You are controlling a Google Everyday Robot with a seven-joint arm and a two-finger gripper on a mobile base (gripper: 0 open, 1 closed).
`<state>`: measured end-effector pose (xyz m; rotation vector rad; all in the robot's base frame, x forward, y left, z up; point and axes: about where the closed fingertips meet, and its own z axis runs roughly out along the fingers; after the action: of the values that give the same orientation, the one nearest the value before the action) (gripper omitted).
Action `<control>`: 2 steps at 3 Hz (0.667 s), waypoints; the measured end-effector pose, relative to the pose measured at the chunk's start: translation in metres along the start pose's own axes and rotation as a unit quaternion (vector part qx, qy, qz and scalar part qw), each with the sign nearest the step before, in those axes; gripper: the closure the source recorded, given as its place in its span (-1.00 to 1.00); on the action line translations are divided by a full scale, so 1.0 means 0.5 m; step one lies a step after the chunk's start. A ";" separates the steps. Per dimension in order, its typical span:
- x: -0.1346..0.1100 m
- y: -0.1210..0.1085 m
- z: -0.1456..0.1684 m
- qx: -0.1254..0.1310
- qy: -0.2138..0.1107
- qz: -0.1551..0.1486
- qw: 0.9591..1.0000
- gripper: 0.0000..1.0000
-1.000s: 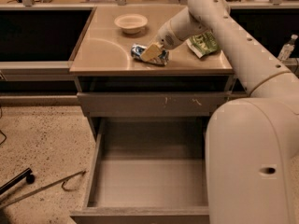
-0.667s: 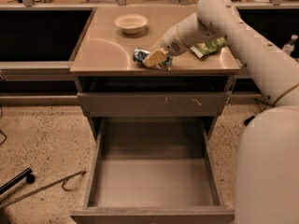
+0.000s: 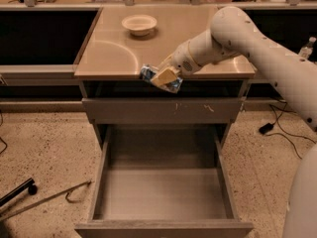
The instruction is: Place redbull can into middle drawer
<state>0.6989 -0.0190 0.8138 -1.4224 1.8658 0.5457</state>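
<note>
While the tool pinches the redbull can across its body, the can hangs in the air right at the front edge of the desk; it sits above the closed drawer front with white scratch marks, well above the middle drawer, which stands pulled out and bare inside.

Risks, judged from here: a release at this height likely means a long drop, so the can could bounce, dent or roll on the smooth floor; a straight descent may clip the desk edge or the scratched front, since the can is barely clear of both; a smooth round can may twist or slip in a two-finger pinch; the cream bowl is well apart, no concern.

Long axis is near horizontal, roughly along the desk's front edge, picture-left end slightly higher, picture-right end dipping; which end is the top cannot be told.
</note>
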 end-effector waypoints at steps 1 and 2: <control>0.000 0.000 0.000 0.000 0.000 0.000 1.000 1.00; 0.009 0.071 -0.041 -0.026 0.007 0.005 1.000 1.00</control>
<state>0.6587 -0.0253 0.8207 -1.4561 1.8829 0.5941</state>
